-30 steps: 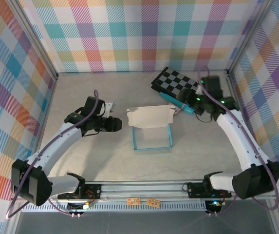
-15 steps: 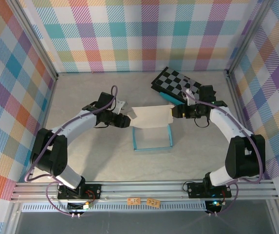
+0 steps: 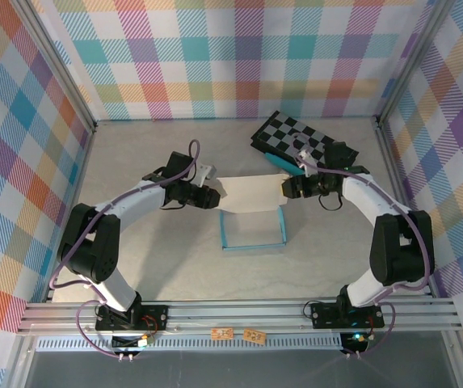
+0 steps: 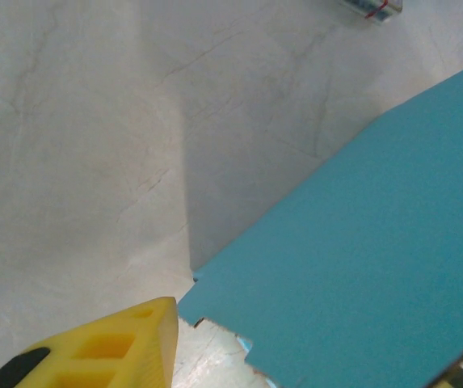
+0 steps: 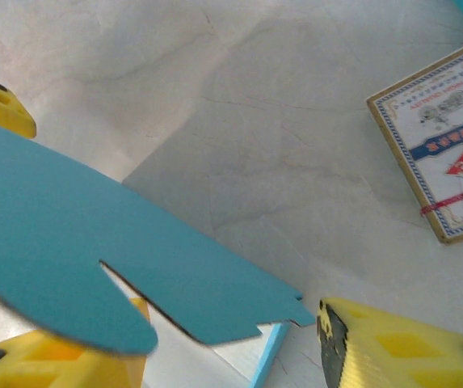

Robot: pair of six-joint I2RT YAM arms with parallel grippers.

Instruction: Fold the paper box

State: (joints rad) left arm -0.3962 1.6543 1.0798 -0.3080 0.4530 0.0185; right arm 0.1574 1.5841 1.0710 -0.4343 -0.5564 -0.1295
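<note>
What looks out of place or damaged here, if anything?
Nothing looks damaged or spilled. The paper box is half-folded, its flap raised with the left arm's fingers and right arm's fingers at its ends. Only the checkerboard sits askew to the back wall, and a card pack lies loose on the table.

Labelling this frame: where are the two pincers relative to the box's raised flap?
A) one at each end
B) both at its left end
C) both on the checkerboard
A: the left pincer is at the left end of the box flap, the right pincer at its right end.
</note>
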